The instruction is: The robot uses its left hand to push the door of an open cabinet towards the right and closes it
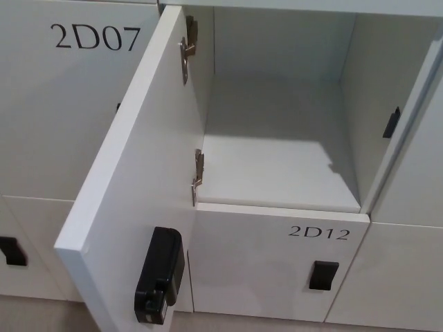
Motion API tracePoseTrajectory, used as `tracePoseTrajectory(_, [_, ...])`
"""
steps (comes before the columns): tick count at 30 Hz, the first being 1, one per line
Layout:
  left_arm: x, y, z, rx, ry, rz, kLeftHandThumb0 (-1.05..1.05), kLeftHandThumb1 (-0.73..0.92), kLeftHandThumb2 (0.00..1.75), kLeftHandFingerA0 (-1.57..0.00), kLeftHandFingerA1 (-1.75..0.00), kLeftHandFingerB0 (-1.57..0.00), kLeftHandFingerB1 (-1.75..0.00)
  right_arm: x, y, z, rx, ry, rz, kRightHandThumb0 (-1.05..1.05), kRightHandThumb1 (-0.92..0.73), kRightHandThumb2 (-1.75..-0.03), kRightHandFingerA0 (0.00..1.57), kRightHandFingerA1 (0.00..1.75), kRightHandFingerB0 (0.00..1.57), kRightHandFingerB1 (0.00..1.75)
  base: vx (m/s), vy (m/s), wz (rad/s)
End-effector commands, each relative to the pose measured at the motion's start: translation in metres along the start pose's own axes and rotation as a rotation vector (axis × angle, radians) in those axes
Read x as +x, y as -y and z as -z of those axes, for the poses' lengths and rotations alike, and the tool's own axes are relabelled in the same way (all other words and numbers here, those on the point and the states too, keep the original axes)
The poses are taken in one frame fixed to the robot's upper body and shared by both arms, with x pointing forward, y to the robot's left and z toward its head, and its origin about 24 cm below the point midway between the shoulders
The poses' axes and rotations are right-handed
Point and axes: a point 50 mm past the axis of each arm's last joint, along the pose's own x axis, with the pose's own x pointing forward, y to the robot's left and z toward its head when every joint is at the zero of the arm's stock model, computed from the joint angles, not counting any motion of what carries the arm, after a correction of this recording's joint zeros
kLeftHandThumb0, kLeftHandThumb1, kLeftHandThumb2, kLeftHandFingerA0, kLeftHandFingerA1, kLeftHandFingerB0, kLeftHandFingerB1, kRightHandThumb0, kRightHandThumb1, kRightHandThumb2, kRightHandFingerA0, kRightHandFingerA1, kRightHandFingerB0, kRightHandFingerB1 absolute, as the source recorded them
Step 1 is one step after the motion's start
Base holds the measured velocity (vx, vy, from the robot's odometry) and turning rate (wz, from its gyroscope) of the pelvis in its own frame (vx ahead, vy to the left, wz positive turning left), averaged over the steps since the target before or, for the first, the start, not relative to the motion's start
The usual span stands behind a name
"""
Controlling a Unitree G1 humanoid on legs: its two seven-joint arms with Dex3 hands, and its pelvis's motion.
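White door (131, 173) stands wide open; cabinet (277, 159) apparently empty.

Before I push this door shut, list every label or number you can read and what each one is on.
"2D07" on the closed cabinet door at upper left.
"2D12" on the closed door below the open compartment.
No text is readable on the open door or its black lock.
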Motion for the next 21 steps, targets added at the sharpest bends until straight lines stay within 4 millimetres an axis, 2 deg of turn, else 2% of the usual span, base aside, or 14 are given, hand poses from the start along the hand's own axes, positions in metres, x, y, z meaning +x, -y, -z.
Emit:
tracePoseTrajectory(1, [0.0,-0.009,-0.003,-0.002,0.06,-0.031,-0.7,0.76,1.06,-0.23,-0.49,-0.12,-0.43,0.0,0.009,-0.003,-0.016,0.05,0.031,-0.57,-0.87,-0.65,0.33,0.36,0.23,0.31,0.0,0.0,0.0])
tracePoseTrajectory(9, [0.0,-0.009,-0.002,0.006,0.06,-0.025,-0.72,0.76,1.06,-0.23,-0.48,-0.13,-0.43,0.0,0.009,-0.003,-0.004,0.058,0.028,-0.56,-0.89,-0.66,0.29,0.35,0.23,0.31,0.0,0.0,0.0])
tracePoseTrajectory(10, [-0.001,-0.009,-0.002,0.005,0.062,-0.026,-0.71,0.92,0.71,-0.3,-0.36,-0.19,-0.28,0.0,0.009,-0.003,-0.007,0.058,0.029,-0.56,-0.88,-0.66,0.3,0.36,0.23,0.31,0.0,0.0,0.0])
tracePoseTrajectory(11, [-0.001,-0.008,-0.002,0.004,0.064,-0.026,-0.71,0.92,0.71,-0.3,-0.36,-0.19,-0.28,0.0,0.009,-0.003,-0.008,0.059,0.031,-0.56,-0.88,-0.66,0.3,0.36,0.23,0.31,0.0,0.0,0.0])
tracePoseTrajectory(12, [0.001,-0.009,-0.007,0.011,0.081,-0.03,-0.73,0.76,1.05,-0.26,-0.49,-0.15,-0.44,0.001,0.01,-0.004,-0.02,0.053,0.035,-0.58,-0.89,-0.66,0.3,0.35,0.22,0.3,0.0,0.0,0.0])
tracePoseTrajectory(15, [0.002,-0.008,-0.015,0.037,0.134,-0.028,-0.72,0.75,1.05,-0.23,-0.49,-0.12,-0.43,0.001,0.01,-0.004,-0.069,0.037,0.05,-0.59,-0.89,-0.67,0.28,0.35,0.23,0.3,0.0,0.0,0.0])
tracePoseTrajectory(20, [0.002,-0.008,-0.015,0.038,0.136,-0.029,-0.72,0.75,1.05,-0.23,-0.49,-0.12,-0.43,0.001,0.01,-0.004,-0.071,0.037,0.052,-0.59,-0.89,-0.67,0.28,0.35,0.23,0.3,0.0,0.0,0.0])
tracePoseTrajectory(21, [0.005,-0.008,-0.03,0.062,0.195,-0.031,-0.76,0.76,1.05,-0.16,-0.47,-0.08,-0.41,0.002,0.01,-0.003,-0.104,0.016,0.07,-0.63,-0.91,-0.68,0.27,0.34,0.24,0.3,0.0,0.0,0.0])
